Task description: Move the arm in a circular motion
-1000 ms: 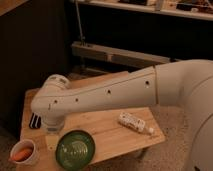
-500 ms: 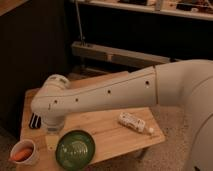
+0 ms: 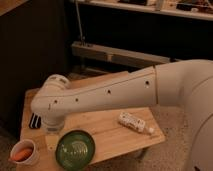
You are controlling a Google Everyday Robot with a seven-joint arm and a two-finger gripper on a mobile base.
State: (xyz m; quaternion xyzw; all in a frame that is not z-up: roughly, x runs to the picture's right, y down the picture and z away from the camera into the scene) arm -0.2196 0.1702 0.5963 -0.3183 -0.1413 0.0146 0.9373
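Note:
The arm is a thick white tube with small dark dots. It reaches from the right edge across the wooden table to a rounded joint at the left, then bends down toward the tabletop. My gripper is at the arm's lower end, well above the table's left part, between a green bowl and a small dark object. The wrist hides most of it.
A green bowl sits at the table's front. A white cup with something orange in it stands at the front left corner. A white bottle lies on its side at the right. A small dark object is left of the wrist. Dark shelving stands behind.

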